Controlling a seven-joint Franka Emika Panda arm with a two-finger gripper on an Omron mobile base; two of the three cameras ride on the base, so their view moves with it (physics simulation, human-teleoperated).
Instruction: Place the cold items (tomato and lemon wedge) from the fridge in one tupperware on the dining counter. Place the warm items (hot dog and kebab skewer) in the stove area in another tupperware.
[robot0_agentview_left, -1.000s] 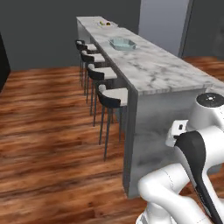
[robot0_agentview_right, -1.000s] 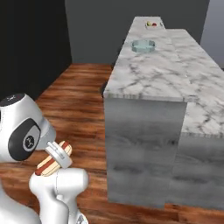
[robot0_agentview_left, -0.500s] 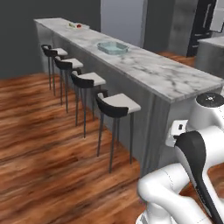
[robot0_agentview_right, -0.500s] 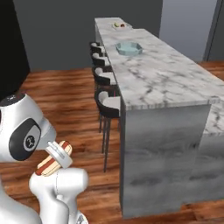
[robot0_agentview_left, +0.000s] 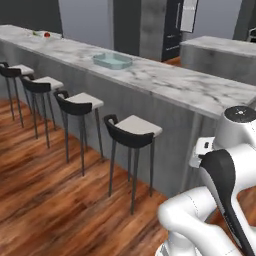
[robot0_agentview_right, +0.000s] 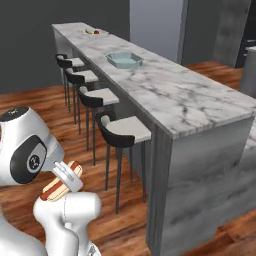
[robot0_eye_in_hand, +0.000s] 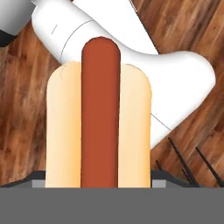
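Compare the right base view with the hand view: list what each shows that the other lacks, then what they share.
Right base view alone: the dining counter with the pale blue-green tupperware on it, a small red item beside another at the far end, too small to name, and four stools along its side. Hand view alone: the hot dog seen lengthwise, sausage between two bun halves, close up. Both: the hot dog held in the jaws, the gripper low by the robot's body, over the wood floor.
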